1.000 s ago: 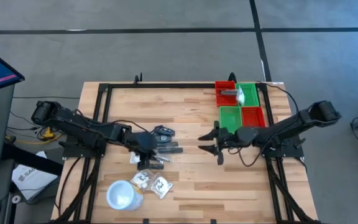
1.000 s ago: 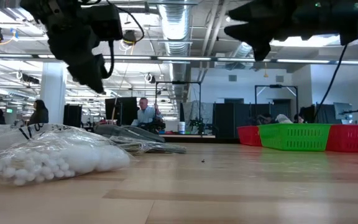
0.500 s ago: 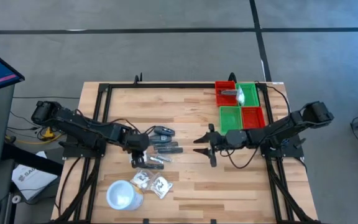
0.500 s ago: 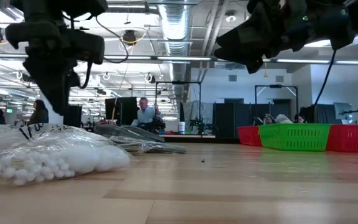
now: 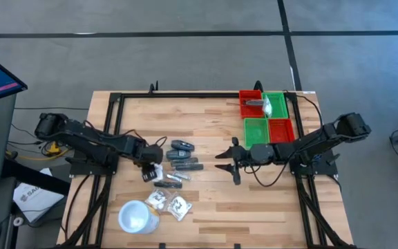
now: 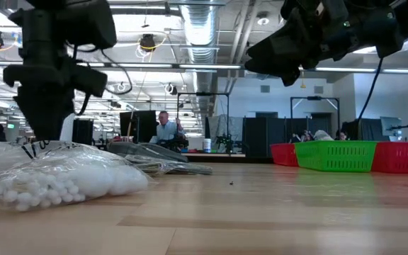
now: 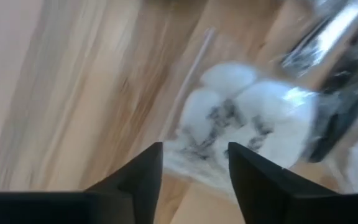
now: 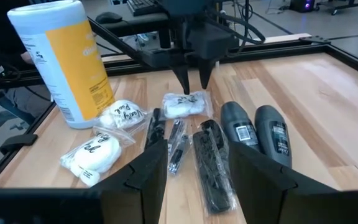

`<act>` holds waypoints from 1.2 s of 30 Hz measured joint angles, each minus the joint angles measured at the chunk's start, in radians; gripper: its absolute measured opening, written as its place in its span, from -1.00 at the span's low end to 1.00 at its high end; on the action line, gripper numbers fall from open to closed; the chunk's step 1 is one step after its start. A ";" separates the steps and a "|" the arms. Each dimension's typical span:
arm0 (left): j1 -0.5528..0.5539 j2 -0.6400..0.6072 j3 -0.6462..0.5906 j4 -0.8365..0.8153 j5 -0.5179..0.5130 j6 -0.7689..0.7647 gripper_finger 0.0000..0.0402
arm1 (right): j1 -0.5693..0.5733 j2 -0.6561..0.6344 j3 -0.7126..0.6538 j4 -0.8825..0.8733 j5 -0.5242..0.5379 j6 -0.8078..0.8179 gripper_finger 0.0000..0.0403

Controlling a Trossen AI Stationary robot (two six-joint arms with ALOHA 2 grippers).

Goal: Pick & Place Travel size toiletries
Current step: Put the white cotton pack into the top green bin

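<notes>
Table [image 5: 206,200] of pale wood planks carries everything, with a black frame round its edge. Red and green bins [image 5: 269,116] sit at its far right part; the far red bin holds a grey item and the far green one a clear sachet. Near the front left stands a white and yellow canister [image 8: 61,59], seen from above as a white round top. Travel size toiletries [image 5: 177,166] lie in a loose cluster left of centre: two dark oblong cases [image 8: 260,137] side by side, a dark comb-like piece, slim tubes, and clear sachets [image 8: 98,152] of white cotton near the canister. Left gripper [image 8: 193,84] hangs just above one sachet [image 7: 241,124] at the cluster's left edge, fingers slightly apart, gripping nothing. Right gripper [image 5: 229,160] hovers right of the cluster, well apart from it, fingers partly open and empty.
</notes>
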 joint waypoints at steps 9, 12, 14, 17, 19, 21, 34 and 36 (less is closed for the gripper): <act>0.055 -0.023 -0.068 0.016 0.052 0.044 0.00 | 0.000 0.000 0.000 -0.009 0.000 0.000 -0.20; 0.080 -0.023 -0.099 0.035 0.099 0.054 -0.01 | 0.000 0.000 0.000 -0.009 0.000 0.000 -0.20; 0.092 -0.023 -0.121 0.082 0.108 0.081 -0.04 | -0.001 0.000 0.000 -0.008 0.000 0.000 -0.20; 0.110 -0.025 -0.136 0.141 0.137 0.120 -0.09 | -0.001 0.000 0.000 -0.008 0.000 0.000 -0.20; 0.123 -0.024 -0.138 0.155 0.153 0.132 -0.13 | -0.001 0.000 0.000 -0.008 0.000 0.000 -0.20; 0.131 -0.024 -0.138 0.154 0.161 0.151 -0.19 | -0.001 0.000 0.000 -0.008 0.000 -0.001 -0.20; 0.148 -0.024 -0.138 0.159 0.181 0.171 -0.94 | -0.010 0.000 0.000 -0.023 0.000 -0.024 -0.20; 0.148 -0.034 -0.139 0.155 0.182 0.168 -0.94 | -0.010 0.000 0.000 -0.023 0.000 -0.024 -0.20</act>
